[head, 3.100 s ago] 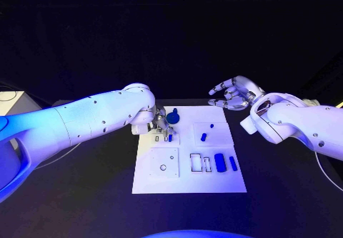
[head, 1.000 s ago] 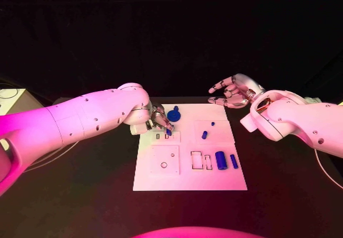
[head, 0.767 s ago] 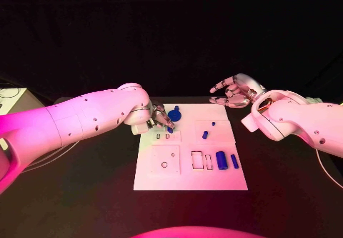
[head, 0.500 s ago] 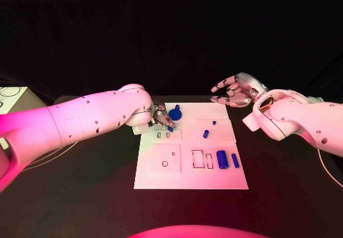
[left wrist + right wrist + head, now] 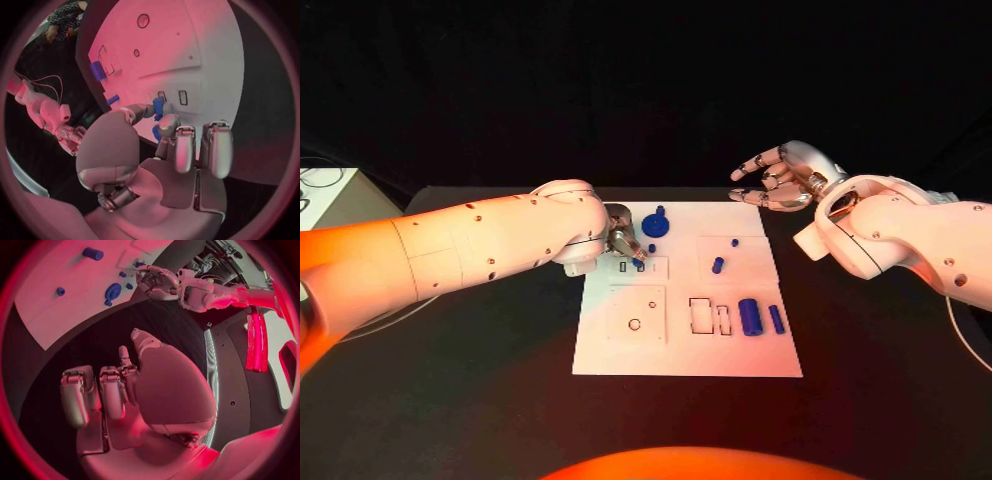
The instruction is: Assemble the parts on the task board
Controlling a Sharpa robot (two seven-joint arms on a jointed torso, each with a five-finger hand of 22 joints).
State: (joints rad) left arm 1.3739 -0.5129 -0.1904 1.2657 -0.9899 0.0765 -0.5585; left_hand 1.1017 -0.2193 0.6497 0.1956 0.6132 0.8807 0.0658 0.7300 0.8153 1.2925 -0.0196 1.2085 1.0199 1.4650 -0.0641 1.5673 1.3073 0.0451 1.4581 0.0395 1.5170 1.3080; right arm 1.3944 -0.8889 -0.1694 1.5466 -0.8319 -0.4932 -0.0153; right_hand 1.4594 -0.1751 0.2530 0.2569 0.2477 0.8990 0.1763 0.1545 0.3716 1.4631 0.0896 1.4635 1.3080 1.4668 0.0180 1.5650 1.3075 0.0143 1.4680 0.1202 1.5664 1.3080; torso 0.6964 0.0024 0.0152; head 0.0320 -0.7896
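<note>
A black table is carrying a white task board at its middle, a flat rectangular plate marked with outlined slots and two small round holes. The robot's left arm is reaching in over the table's left side, and its left hand is hovering at the board's far left corner. In the left wrist view, the fingertips of that hand are pinching a small blue part right over two small rectangular slots near the board's left edge; the other fingers are lying curled alongside. The right arm is coming in over the table's right side, and the right hand is hanging just beyond the board's far right corner, off the board, with fingers spread and lightly curved, holding nothing. A round blue part with a stem is lying near the board's far edge, just beside the left hand. A short blue cylinder is lying toward the board's right edge, with a slimmer blue bar just beside it, nearer that edge. A small blue peg is sitting in the far right quarter of the board, and a tinier blue piece is lying just beyond it, toward the far edge.
</note>
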